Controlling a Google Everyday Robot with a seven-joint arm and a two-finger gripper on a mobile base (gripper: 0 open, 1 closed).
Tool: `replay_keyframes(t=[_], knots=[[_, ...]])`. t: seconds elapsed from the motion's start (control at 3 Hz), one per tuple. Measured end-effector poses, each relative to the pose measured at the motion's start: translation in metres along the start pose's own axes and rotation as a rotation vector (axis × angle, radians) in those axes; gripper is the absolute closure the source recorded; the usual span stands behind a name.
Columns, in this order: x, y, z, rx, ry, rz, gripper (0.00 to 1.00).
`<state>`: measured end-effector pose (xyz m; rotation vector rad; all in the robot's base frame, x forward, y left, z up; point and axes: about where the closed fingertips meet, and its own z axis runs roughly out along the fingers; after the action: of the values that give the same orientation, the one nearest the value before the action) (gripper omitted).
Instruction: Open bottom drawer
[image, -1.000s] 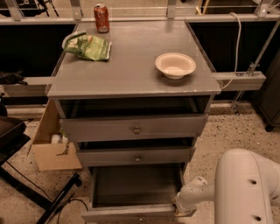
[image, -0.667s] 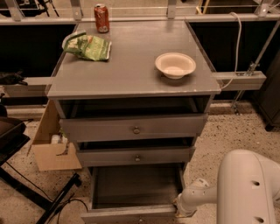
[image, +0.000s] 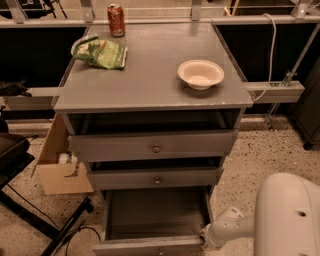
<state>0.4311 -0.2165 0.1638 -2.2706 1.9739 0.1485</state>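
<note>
The grey cabinet (image: 150, 85) has three drawers. The bottom drawer (image: 150, 245) is pulled far out, so its shallow grey tray (image: 155, 212) shows empty; its slim front lies at the bottom edge of the camera view. The middle drawer (image: 156, 179) and the top drawer (image: 156, 146) each stand slightly out. My white arm (image: 285, 215) comes in from the lower right. My gripper (image: 206, 238) is at the right end of the bottom drawer's front, low in the view.
On the cabinet top are a white bowl (image: 200, 74), a green chip bag (image: 101, 52) and a red soda can (image: 116, 20). A cardboard box (image: 60, 165) stands left of the cabinet, with a black stand leg (image: 65, 227) and cables on the floor.
</note>
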Motion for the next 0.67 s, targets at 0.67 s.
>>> replay_keyframes(t=[0.67], knots=[[0.0037, 0.0083, -0.0026, 0.021, -0.007, -0.016, 1.00]])
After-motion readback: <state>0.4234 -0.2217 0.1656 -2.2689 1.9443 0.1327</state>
